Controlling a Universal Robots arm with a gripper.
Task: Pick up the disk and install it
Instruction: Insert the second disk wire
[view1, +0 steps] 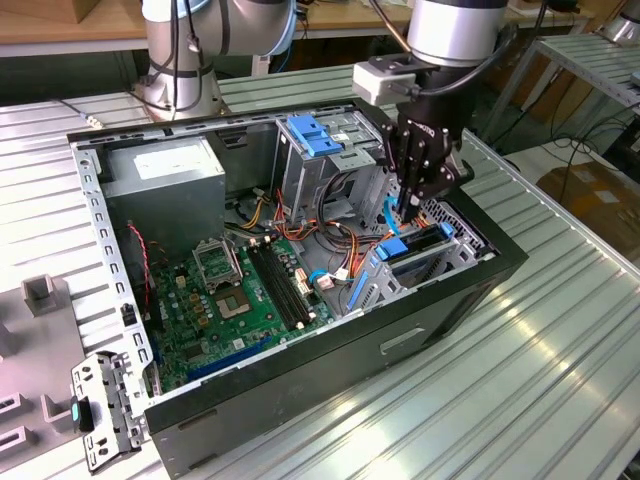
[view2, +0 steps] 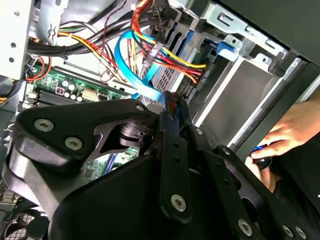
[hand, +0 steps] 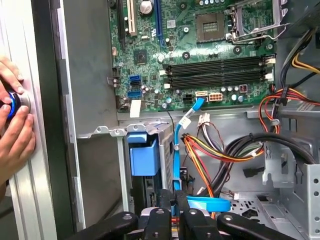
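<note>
Inside the case (view1: 300, 400), the claw (view1: 408, 212) partly hides the disk (view1: 418, 243).

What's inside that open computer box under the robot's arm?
Inside the computer case: a green motherboard, coloured cables, a grey power-supply box and metal drive cages. The tool covers the spot beneath it.

Mobo (view1: 235, 290) in PC case (view1: 330, 365), pincer (view1: 408, 208) above drive bay (view1: 425, 250)

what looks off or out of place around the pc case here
A person's hand rests on the table beside the open case while the tool is down inside it near the drive cage. A metal bracket is swung open at the edge of the case.
</note>
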